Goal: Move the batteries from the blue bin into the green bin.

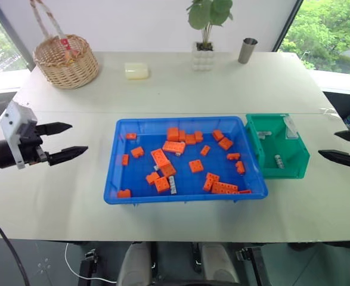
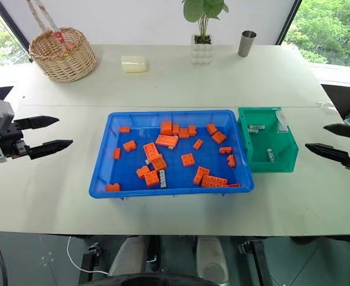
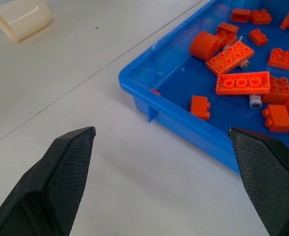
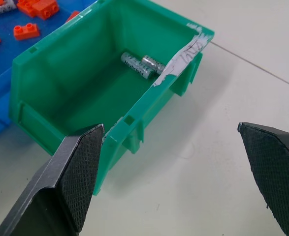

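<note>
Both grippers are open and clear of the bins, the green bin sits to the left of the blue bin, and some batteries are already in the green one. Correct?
Not quite. The green bin sits at the right end of the blue bin, as the left eye view shows. The rest holds: left gripper and right gripper are open and clear of the bins, and batteries lie in the green bin.

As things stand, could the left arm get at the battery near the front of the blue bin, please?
Probably yes: the left gripper is open beside the blue bin, nothing lies between, and the battery is exposed, though orange bricks crowd it.
</note>
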